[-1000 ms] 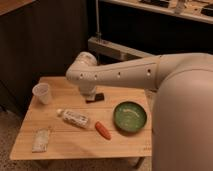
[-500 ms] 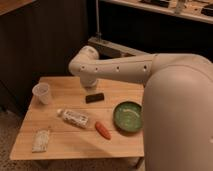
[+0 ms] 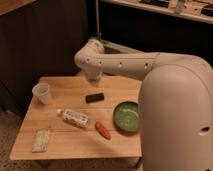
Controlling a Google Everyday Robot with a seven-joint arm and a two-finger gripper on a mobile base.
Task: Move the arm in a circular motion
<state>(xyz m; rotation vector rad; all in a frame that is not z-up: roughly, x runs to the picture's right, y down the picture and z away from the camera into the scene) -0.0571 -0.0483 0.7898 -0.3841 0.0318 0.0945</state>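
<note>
Arm (image 3: 125, 65), smooth off-white tube; pincer hidden behind joint (image 3: 90, 56)

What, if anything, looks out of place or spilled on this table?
Nothing stands out: the cup stands upright, the bottle lies sideways without any spill, and the arm bends over the table, its gripper hidden from view.

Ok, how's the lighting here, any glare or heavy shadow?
Camera view: warm light on the table, no hard glare on the arm; the background sits in deep shadow; the end effector is hidden below the arm's bend, at the table's far edge.
</note>
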